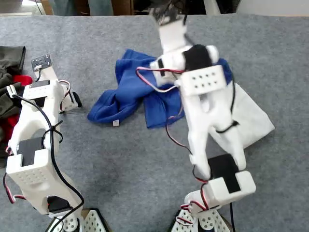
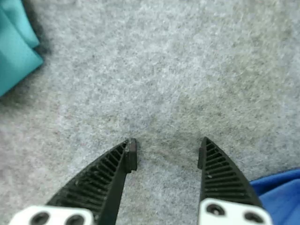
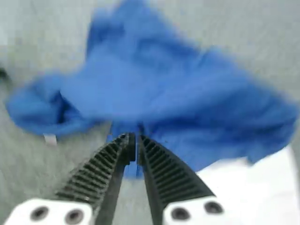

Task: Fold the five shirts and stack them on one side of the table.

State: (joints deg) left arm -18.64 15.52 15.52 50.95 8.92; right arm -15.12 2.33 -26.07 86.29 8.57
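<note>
My right end effector appears clamped on the blue shirt ahead of it; a thin pinch may slip. My left end effector, jaws apart over the table, cannot steady it.

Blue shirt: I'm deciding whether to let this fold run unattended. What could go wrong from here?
1. The right gripper seems to pinch only a thin bit of the bunched blue shirt; it could slip free.
2. The blue shirt lies against the white shirt, so pulling may drag that along.
3. The left gripper is open over bare table, holding nothing down.
</note>
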